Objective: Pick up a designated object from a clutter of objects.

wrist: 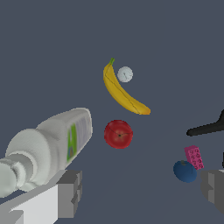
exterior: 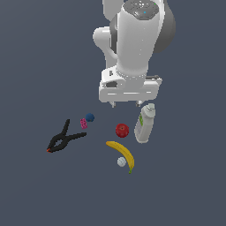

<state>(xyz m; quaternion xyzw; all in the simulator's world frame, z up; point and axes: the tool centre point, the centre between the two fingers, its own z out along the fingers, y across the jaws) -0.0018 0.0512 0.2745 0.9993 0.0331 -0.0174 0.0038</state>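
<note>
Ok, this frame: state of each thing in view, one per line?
Gripper: open, empty, above the floor.
Red apple: upright, free, ungrasped.
White bottle: standing upright beside the apple.
Banana: lying flat, next to the white ball.
Black spring clamp: lying flat, apart.
Blue ball: resting against the pink cube.

White arm comes in from the top of the exterior view, wrist pointing straight down, gripper (exterior: 126, 105) raised off the tabletop with nothing in it, the two short fingers (exterior: 113, 105) spread wide, grey pads showing at both lower corners of the wrist view.
</note>
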